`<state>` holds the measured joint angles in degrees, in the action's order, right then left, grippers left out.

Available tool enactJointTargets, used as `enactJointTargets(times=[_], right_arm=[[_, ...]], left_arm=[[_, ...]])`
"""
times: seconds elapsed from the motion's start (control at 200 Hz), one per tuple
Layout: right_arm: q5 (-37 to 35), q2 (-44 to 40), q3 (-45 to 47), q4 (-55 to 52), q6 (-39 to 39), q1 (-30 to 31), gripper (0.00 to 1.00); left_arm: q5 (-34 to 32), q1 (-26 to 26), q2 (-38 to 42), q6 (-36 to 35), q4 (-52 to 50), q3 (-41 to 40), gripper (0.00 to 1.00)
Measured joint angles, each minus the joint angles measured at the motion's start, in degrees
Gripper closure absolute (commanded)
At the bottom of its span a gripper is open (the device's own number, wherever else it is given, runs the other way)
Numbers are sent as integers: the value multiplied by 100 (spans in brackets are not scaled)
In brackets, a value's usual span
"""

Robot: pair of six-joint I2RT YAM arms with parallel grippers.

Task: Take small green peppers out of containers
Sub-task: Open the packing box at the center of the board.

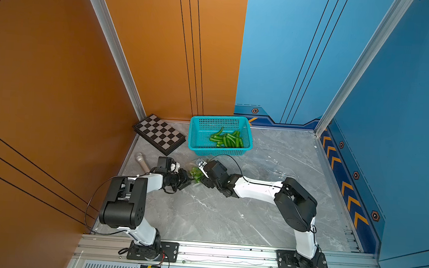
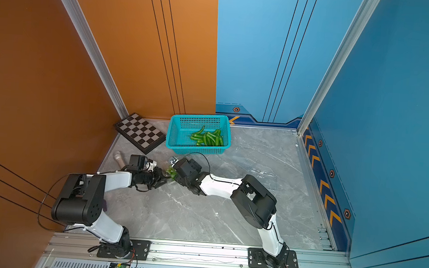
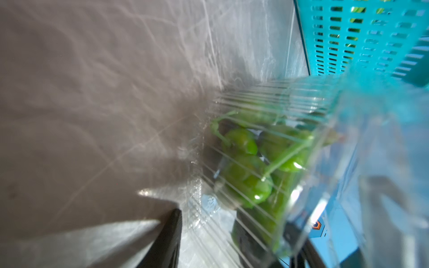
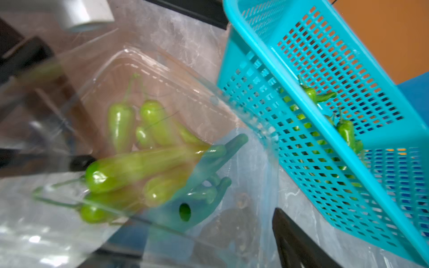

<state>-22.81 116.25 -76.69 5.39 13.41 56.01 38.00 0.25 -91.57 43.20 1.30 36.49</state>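
My left pincer pinches one container of some seven peppers; whether the right pincer grips, I cannot tell. One basket holds roughly ten more.

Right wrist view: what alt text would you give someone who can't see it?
A clear container holding several green peppers fills the blurry foreground. Beside it is a teal basket with more peppers inside, on a grey marble table.
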Motion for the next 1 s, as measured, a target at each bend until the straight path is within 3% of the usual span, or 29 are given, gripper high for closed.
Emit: enactJointTargets(times=[0.23,0.375,0.581,0.996], right_arm=[[-188,127,-7,308,219,-275,35],[105,127,-173,-57,160,-472,34],[234,125,-363,-365,37,-616,22],[713,-415,-468,-1182,-890,-1084,18]], left_arm=[[-68,-33,0,-181,-337,111,63],[-90,-33,0,-247,-446,149,63],[-87,-37,0,-313,-479,162,61],[-350,-424,170,-533,-1080,286,56]])
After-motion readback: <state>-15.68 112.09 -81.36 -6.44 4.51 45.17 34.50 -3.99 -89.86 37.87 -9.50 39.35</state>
